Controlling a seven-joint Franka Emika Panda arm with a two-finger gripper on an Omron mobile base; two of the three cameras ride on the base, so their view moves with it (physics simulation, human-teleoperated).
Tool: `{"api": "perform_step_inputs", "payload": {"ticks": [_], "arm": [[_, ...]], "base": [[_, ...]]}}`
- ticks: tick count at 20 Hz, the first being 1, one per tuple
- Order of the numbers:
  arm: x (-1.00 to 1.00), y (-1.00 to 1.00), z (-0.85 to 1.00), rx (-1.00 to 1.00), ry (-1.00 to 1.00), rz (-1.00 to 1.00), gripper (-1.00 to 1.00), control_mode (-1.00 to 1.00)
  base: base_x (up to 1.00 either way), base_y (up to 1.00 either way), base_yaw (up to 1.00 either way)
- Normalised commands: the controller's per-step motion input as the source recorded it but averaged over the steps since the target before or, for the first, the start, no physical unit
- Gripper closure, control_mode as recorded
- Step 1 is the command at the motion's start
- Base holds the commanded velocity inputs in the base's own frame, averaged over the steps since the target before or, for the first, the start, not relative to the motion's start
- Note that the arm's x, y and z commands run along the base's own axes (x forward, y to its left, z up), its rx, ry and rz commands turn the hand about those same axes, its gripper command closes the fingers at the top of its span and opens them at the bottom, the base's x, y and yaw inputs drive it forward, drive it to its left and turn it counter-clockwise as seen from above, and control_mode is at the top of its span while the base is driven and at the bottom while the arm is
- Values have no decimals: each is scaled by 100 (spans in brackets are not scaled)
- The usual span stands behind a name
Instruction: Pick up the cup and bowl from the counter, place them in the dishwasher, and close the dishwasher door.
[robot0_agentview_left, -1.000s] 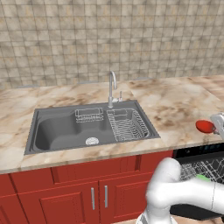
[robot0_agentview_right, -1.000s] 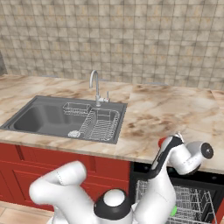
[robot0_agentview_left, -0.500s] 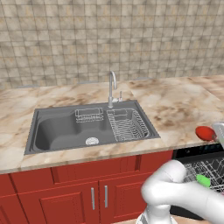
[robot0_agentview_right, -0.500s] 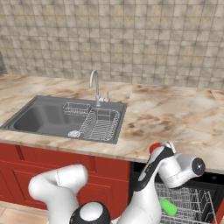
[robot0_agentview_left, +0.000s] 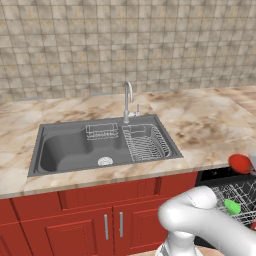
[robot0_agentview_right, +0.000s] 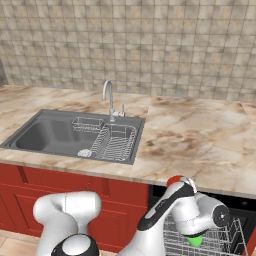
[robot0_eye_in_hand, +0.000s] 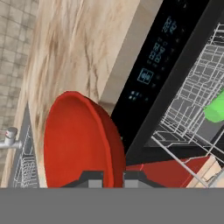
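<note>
My gripper (robot0_eye_in_hand: 111, 178) is shut on the rim of the glossy red bowl (robot0_eye_in_hand: 74, 140), which stands on edge between the fingertips. In the left base view the bowl (robot0_agentview_left: 240, 162) hangs just past the counter's (robot0_agentview_left: 200, 125) front edge, above the open dishwasher (robot0_agentview_left: 220, 177). A sliver of the bowl (robot0_agentview_right: 174, 180) shows over my wrist. The green cup (robot0_agentview_left: 231, 206) (robot0_agentview_right: 194, 241) (robot0_eye_in_hand: 215, 109) lies in the white wire rack (robot0_eye_in_hand: 192, 100). The dishwasher's dark control strip (robot0_eye_in_hand: 153, 57) sits under the counter (robot0_eye_in_hand: 74, 52) edge. The dishwasher door is folded down open, partly in view beneath the rack.
A grey sink (robot0_agentview_left: 70, 150) with a faucet (robot0_agentview_left: 128, 100) and a wire drying basket (robot0_agentview_left: 145, 142) lies left of the dishwasher. Red cabinets (robot0_agentview_left: 100, 220) with silver handles run below. A tiled wall (robot0_agentview_left: 125, 45) backs the counter.
My gripper has come down with the red bowl, from counter height to just in front of the counter's edge above the rack. The cup has not moved.
</note>
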Motion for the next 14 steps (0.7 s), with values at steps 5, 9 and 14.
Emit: {"api": "perform_step_inputs", "payload": {"ticks": [5,9,14], "arm": [[-30,-12,-15,0,-1,-1,100,-100],[-25,-12,-16,0,0,0,100,-100],[-21,-15,-18,0,0,0,100,-100]], "base": [[0,0,0],[0,0,0],[0,0,0]]}}
